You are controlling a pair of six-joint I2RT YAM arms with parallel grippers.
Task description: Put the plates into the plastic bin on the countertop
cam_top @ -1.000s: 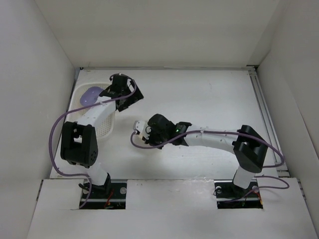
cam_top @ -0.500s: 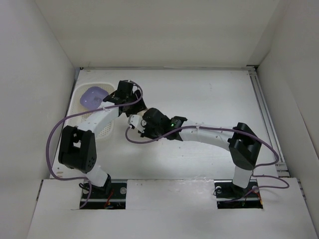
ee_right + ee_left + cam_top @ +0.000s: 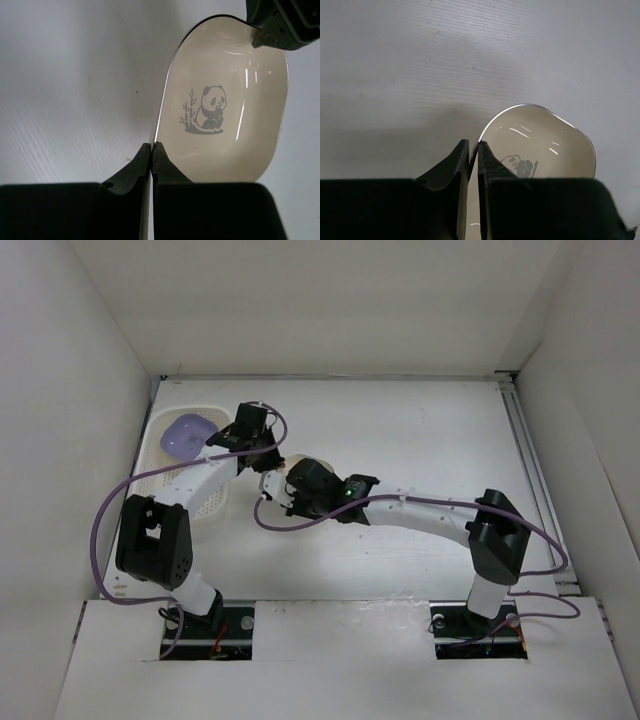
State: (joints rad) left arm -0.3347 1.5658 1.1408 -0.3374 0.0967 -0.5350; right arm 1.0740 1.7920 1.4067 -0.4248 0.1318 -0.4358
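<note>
Item: cream plate (image 3: 225,115), panda print, held above the countertop (image 3: 420,430) just right of the bin (image 3: 208,500). Right gripper (image 3: 151,150) pinches one rim, closed tight; left gripper (image 3: 473,149) is clamped on the opposite rim. Step: probably a handover. Next: right lets go, left carries it binward. Count: two plates visible, with one lavender plate (image 3: 186,432) already in the single bin.

The bench (image 3: 420,440) is a plain white, flat surface. White walls (image 3: 80,390) enclose it on the left, far and right sides. A pale rail (image 3: 527,470) runs along its right edge. In the wrist views the surface shows a fine ribbed texture with a few small dark specks. One cream-white perforated plastic bin (image 3: 212,502) stands directly on the bench at the far left, just beside the left wall.
</note>
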